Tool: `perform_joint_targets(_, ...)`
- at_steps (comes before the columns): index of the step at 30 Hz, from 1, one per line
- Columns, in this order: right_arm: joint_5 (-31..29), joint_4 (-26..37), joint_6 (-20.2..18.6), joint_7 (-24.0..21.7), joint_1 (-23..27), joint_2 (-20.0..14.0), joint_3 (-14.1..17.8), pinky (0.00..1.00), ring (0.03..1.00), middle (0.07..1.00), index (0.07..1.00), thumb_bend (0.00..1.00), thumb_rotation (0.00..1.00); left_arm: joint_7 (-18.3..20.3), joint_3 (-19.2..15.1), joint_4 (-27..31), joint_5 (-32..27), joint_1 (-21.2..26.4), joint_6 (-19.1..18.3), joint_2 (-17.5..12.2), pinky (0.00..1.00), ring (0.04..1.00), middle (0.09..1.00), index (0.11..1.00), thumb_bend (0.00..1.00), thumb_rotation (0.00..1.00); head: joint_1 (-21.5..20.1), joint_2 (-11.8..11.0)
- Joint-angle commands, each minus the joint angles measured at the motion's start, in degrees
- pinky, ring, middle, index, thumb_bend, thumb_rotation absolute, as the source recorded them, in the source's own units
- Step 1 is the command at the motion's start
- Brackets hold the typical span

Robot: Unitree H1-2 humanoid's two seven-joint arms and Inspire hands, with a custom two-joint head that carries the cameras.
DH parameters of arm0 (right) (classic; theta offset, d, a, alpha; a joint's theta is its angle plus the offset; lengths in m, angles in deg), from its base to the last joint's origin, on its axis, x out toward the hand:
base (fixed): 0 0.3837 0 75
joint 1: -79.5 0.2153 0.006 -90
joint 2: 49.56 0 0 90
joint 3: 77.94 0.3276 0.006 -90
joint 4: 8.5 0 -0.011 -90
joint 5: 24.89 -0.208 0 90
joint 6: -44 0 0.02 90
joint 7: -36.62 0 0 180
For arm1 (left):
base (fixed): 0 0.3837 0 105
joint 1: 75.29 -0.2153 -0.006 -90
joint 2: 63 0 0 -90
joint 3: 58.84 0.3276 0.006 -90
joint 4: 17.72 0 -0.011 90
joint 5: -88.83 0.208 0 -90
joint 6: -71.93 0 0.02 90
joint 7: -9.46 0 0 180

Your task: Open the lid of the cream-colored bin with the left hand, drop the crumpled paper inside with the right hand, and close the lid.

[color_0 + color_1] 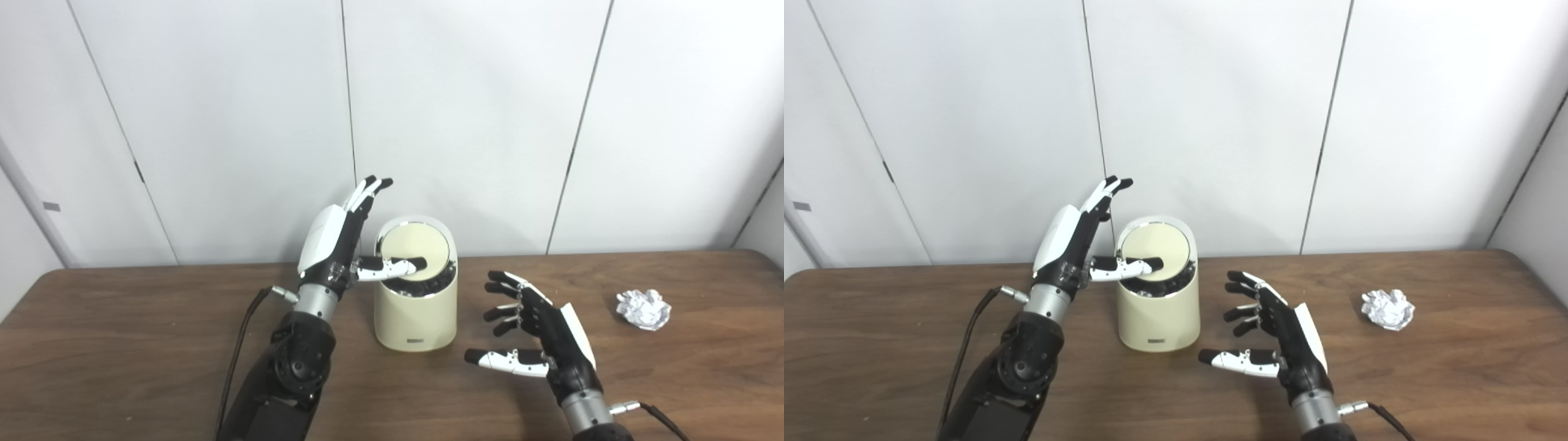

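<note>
The cream-colored bin point(416, 306) stands upright on the tabletop point(153, 343), its long axis vertical and its small label facing the cameras. Its round lid point(418, 248) is shut, lying in the bin's slanted top so that the disc faces the cameras, and a shiny rim with dark reflections shows beneath its lower edge. What lies inside cannot be made out (the lid covers it).

The left hand point(334, 242) is raised just beside the bin's left side, palm toward the bin. Its fingers point(367, 190) point upward, held straight and close together, and grip nothing. The thumb point(392, 267) reaches sideways across the mouth of the bin and lies against the lower part of the lid.

The right hand point(1274, 334) hovers over the tabletop just to the right of the bin, apart from it, palm turned toward the bin. Its fingers point(1243, 294) are spread wide and slightly curled, thumb extended low toward the left, and it holds nothing.

The crumpled paper point(1388, 309) (white, with a silvery sheen) lies on the tabletop well to the right of the bin and apart from the right hand, near the right end of the tabletop.
</note>
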Motion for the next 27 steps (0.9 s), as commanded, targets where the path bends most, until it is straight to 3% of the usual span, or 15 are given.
perform_joint_targets(1,-0.19,0.8,2.97,0.45,2.04,0.14,-0.12,0.46,0.593,0.775,0.806,0.79,0.07,-1.24,0.21,0.47,1.28,3.63,0.24,-0.51,0.79,0.97,0.997,0.964,0.89,0.24,-0.02,0.03)
perform_joint_targets(10,-0.61,1.24,2.5,0.36,1.89,0.18,-0.23,0.47,0.594,0.775,0.803,0.79,0.04,-1.24,1.28,-1.24,2.6,4.65,0.41,-1.35,0.78,0.968,1.0,0.972,0.89,0.22,-0.01,0.49)
perform_joint_targets(15,-0.13,1.45,2.04,0.48,1.83,0.2,-0.34,0.47,0.598,0.78,0.802,0.79,0.07,-0.89,2.05,-2.07,3.94,5.2,-0.37,-1.82,0.81,0.997,1.0,0.981,0.87,0.17,-0.19,0.6)
perform_joint_targets(27,-0.38,1.61,2.43,0.5,1.68,0.2,-0.34,0.47,0.601,0.776,0.804,0.78,0.05,-1.45,3.56,-4.51,6.24,6.13,-1.24,-2.11,0.78,0.963,0.978,0.968,0.83,0.06,-0.2,1.08)
